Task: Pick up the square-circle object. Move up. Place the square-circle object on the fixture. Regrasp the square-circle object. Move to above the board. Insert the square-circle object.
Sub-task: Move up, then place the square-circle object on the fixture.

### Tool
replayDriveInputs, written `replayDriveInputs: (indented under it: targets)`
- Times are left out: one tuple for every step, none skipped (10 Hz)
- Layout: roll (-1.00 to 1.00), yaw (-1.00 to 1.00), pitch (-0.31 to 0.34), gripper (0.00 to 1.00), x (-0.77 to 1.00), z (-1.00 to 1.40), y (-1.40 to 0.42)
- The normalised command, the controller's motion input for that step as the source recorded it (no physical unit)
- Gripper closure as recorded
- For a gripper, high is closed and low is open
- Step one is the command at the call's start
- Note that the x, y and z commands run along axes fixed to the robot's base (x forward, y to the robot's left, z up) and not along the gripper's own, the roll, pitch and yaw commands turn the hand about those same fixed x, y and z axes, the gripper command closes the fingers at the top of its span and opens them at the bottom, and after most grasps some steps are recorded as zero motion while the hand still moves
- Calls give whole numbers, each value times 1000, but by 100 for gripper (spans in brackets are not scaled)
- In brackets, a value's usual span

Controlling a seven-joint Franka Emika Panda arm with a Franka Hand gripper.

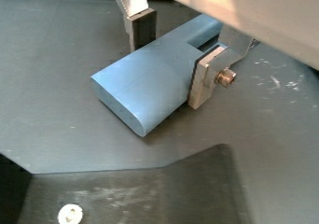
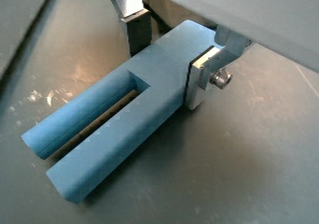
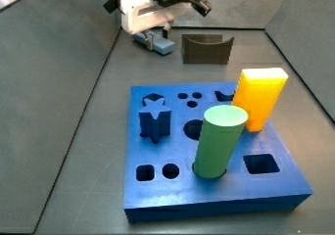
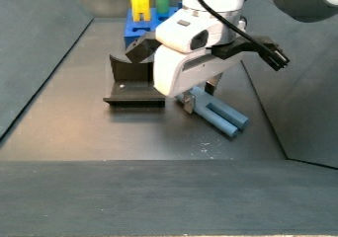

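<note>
Beside the fixture (image 4: 132, 81), well behind the board (image 3: 210, 156), we see our gripper (image 2: 174, 43) low with fingers (image 1: 207, 78) closed on the square-circle object (image 2: 118, 120), lying flat on the floor.

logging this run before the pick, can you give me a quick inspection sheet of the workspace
surface: dark grey floor, scuffed, with sloped grey walls around it.
job's things: square-circle object lies flat on the floor; fixture stands beside it, apart from it; board lies flat at the other end of the floor.
clutter: green cylinder and orange-yellow block stand upright on the board.
grippers: gripper is low over the square-circle object, fingers either side of one end, closed on it.
cables: a dark cable runs by the wrist.
surroundings: nothing seen.
</note>
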Motion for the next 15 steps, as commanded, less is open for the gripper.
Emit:
replayDriveInputs:
  targets:
    - [-10, -25, 12, 100, -9, 812, -72]
    - [-5, -22, 49, 100, -34, 676, -58]
    - [3, -18, 66, 100, -23, 539, -36]
    - [14, -16, 72, 100, -14, 385, -22]
    - [30, -13, 65, 100, -16, 170, -9]
    - [0, 0, 0, 100, 0, 1000, 0]
    - [2, 1, 2, 100, 1, 1000, 1]
    - [6, -2, 21, 100, -13, 1000, 2]
    - [13, -8, 28, 100, -17, 1000, 3]
    - [22, -13, 29, 100, -22, 1000, 5]
    - [31, -16, 33, 100, -26, 1000, 7]
    - [43, -19, 37, 100, -29, 1000, 8]
    - [51, -18, 41, 100, -28, 951, 9]
    - [58, -18, 49, 100, -24, 786, 10]
    - [65, -19, 58, 100, -17, 619, 11]
